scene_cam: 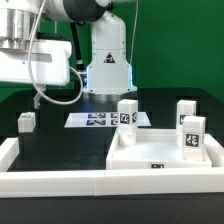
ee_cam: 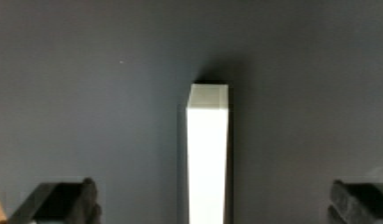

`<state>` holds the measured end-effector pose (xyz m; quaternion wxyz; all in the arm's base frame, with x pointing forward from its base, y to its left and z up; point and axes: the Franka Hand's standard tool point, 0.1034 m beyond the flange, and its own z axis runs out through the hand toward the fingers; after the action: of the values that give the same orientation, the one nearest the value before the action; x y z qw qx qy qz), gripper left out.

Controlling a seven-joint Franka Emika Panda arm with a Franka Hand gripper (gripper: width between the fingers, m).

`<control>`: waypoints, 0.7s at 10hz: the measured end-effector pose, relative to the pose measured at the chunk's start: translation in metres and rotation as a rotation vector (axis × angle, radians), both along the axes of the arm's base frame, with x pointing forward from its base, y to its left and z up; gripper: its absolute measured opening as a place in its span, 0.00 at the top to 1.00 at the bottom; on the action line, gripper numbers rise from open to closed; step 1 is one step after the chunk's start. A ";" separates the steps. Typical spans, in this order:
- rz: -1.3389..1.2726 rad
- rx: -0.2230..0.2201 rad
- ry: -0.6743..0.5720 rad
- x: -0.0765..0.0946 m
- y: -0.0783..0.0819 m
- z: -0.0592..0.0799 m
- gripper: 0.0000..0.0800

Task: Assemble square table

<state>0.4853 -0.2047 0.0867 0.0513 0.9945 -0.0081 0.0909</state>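
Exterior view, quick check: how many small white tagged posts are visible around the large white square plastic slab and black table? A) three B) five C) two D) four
D: one small white tagged post sits alone at the exterior view's left, and three more posts stand upright at the large white square plastic slab.

Wrist view dim and soft: white rail (ee_cam: 206, 150) glares near overexposure, dark shadow touching its end, gripper (ee_cam: 207, 203) fingers (ee_cam: 60, 201) beside it blurred; exterior view bright, evenly lit, low in detail.
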 end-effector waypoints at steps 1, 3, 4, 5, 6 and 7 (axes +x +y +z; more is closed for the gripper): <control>0.005 -0.002 0.001 -0.001 -0.001 0.000 0.19; 0.064 -0.017 0.021 -0.020 -0.006 -0.006 0.19; 0.070 -0.029 0.022 -0.028 -0.012 -0.009 0.19; 0.071 -0.036 0.027 -0.038 -0.018 -0.012 0.19; 0.061 -0.037 0.033 -0.047 -0.021 -0.015 0.19; 0.059 -0.037 0.035 -0.051 -0.021 -0.016 0.19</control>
<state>0.4346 -0.2253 0.0709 0.0673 0.9946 0.0240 0.0748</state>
